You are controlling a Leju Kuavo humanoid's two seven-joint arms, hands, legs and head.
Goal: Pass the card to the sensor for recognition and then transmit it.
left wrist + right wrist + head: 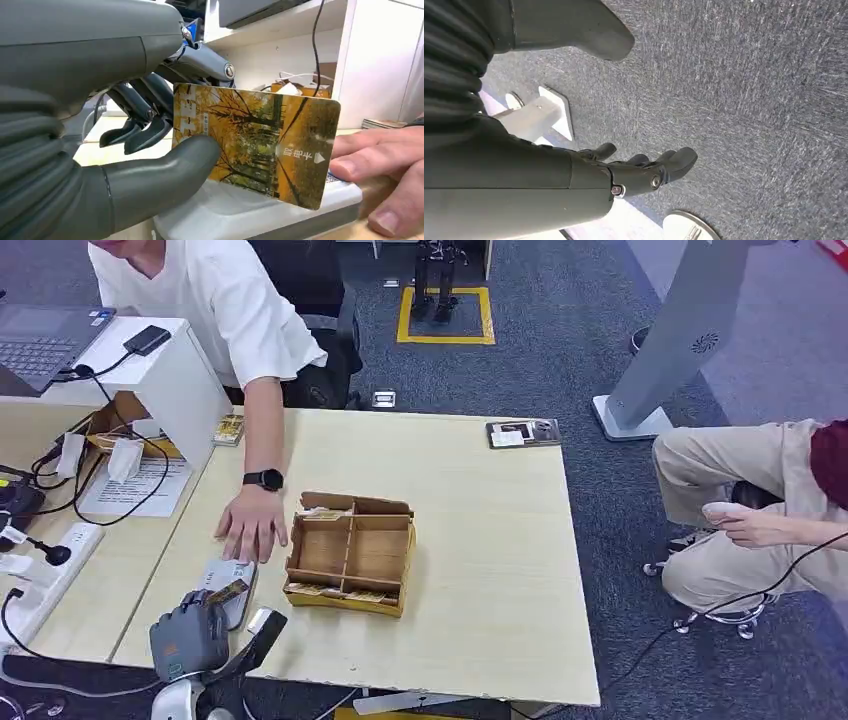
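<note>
Near the front left corner of the table [480, 540], the left hand [190, 638] pinches the card [255, 142] between thumb and fingers, holding it upright just above the white sensor [260, 212], presumably for reading. A person's hand [250, 523] rests beside the sensor. The right hand [644, 172] hangs over carpet, fingers loosely apart, holding nothing.

Glossy plastic card [260, 145], matt grey plastic robot hand [100, 125], wooden tray [350, 555].

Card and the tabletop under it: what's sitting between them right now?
In the left wrist view the card, pinched by the left hand, hangs just above a flat white sensor pad. A person's hand rests on the pad's far end.
</note>
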